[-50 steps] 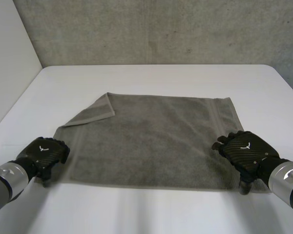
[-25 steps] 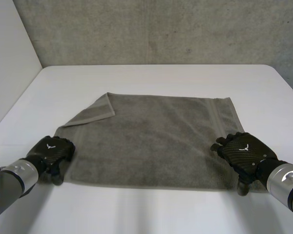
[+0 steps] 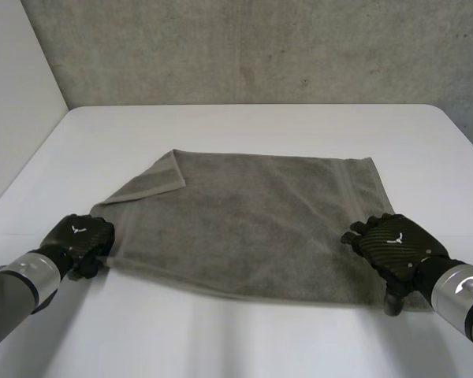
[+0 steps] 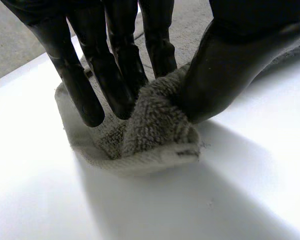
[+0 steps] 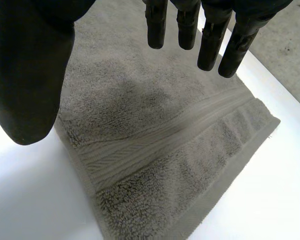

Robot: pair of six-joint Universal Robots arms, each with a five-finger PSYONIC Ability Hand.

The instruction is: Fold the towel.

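At the lower left of the head view, the left hand [image 3: 79,239] sits at the near-left corner of the towel [image 3: 252,220]. Its wrist view shows the fingers [image 4: 115,75] curled down against the thumb [image 4: 230,65], with the bunched corner [image 4: 152,130] pinched between them and raised slightly off the white desk [image 3: 244,126].

At the lower right of the frame, the right hand [image 3: 394,244] lies over the towel's near-right corner. Its wrist view shows straight, spread fingers [image 5: 187,25] and the thumb [image 5: 30,75] held well apart from them, so the hand is open and grips nothing. Whether it touches the cloth cannot be told. A woven band [image 5: 160,145] runs across the towel under this hand, parallel to the short edge.

Between the two hands, the grey-brown towel lies spread across the middle of the desk. Its near edge slants from the pinched corner towards the right hand. Farther back, towards the upper left of the towel, the far-left corner [image 3: 154,181] is folded over onto the cloth, while the far-right corner lies flat. Beyond the desk stands a grey concrete wall [image 3: 260,47].
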